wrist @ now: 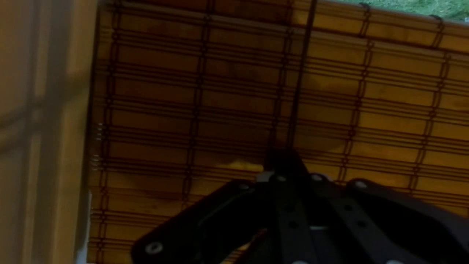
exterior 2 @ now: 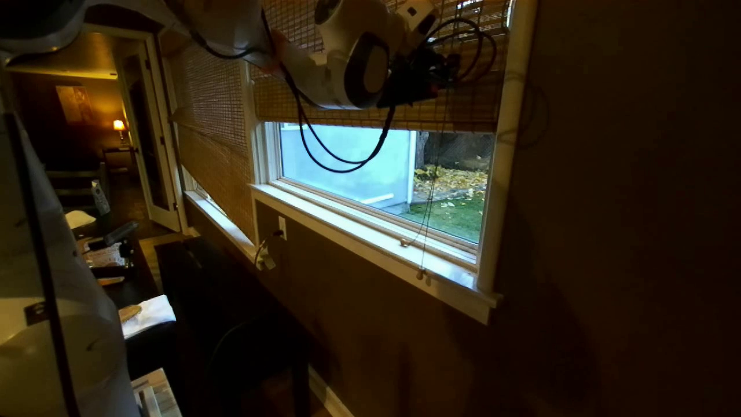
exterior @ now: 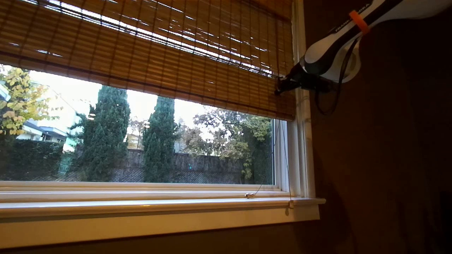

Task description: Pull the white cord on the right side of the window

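Cord (wrist: 301,69) this thin is likely light, limp and slippery, so take it in front of the blind (exterior: 176,77), where your gripper (wrist: 285,161), fully closed, seems to pinch it.

Far back: lit lamp (exterior 2: 118,125) on a small table (exterior 2: 118,150), picture (exterior 2: 74,104) hung higher | glass-paned door (exterior 2: 142,121) standing open | nearer wall (exterior 2: 376,301): white outlet (exterior 2: 282,227), a dark lead (exterior 2: 264,242) hanging from it | tan rounded thing (exterior 2: 129,313) at the edge of a white cloth (exterior 2: 156,315) | outdoors: fence (exterior: 204,164)
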Tool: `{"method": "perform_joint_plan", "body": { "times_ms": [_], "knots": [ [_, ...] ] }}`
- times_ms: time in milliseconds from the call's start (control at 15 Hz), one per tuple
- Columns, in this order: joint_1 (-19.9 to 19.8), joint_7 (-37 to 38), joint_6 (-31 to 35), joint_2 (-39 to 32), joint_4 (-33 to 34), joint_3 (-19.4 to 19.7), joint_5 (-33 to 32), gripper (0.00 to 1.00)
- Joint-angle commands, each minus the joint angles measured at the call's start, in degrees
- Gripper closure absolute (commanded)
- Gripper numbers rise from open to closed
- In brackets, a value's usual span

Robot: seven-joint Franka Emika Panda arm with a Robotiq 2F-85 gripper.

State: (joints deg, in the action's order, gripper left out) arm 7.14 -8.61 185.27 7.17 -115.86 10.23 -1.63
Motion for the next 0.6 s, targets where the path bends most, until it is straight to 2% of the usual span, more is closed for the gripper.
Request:
{"method": "perform_joint_plan", "body": {
  "times_ms": [0,200,533],
  "knots": [
    [-0.2,0.0,-1.9,0.9,-7.4,-2.1,-1.6,0.99],
    [-3.0,0.3,0.9,0.2,-8.7,-4.9,-2.3,0.99],
    [-6.4,0.1,5.2,-0.3,-10.2,-5.7,-3.2,0.99]
  ]
}}
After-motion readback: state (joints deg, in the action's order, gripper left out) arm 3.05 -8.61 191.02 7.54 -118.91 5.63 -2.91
